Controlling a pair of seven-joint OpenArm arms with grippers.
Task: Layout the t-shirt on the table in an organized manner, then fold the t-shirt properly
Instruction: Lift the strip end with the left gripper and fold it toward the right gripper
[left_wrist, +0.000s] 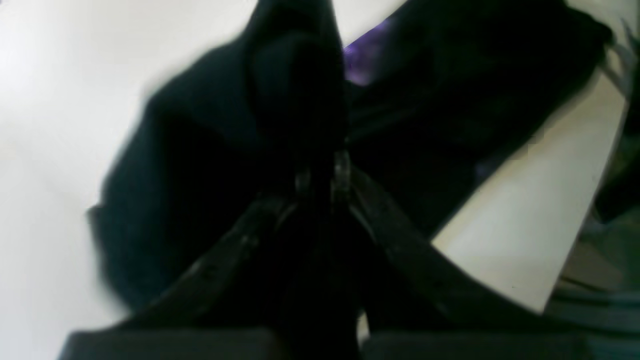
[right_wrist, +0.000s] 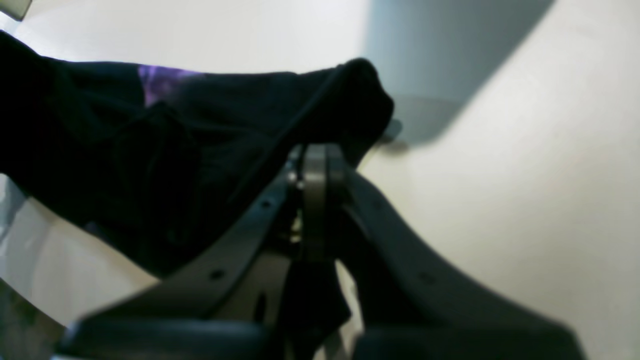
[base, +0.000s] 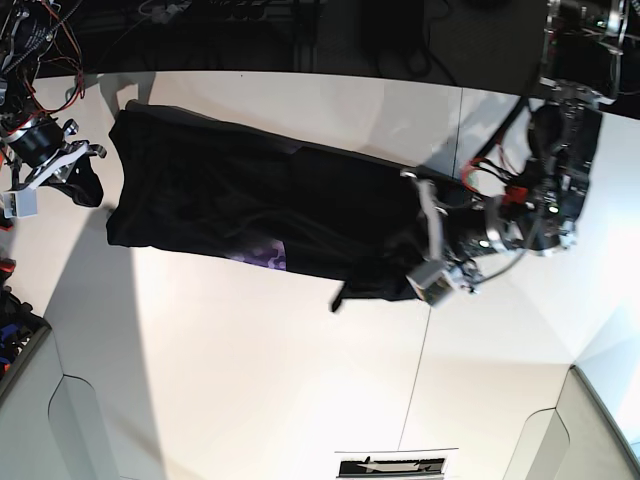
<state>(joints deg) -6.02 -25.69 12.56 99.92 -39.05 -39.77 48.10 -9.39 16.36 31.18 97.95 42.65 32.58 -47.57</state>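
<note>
Right claw (base: 88, 190) at far left, shut and empty, clear of black shirt (base: 260, 215) edge; shirt stretched across white counter (base: 250, 380), purple lining showing; left claw (base: 425, 235) at right, pinching the other end. Layout step; next: lower and flatten cloth.

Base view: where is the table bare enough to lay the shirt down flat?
The widest free patch of table lies below the t-shirt in the base view, running down to the label strip at the bottom edge. A narrower bare band sits above the shirt, under the dark far edge. It is crowded at both shirt ends, where the left gripper pinches it and the right gripper hovers empty.
</note>
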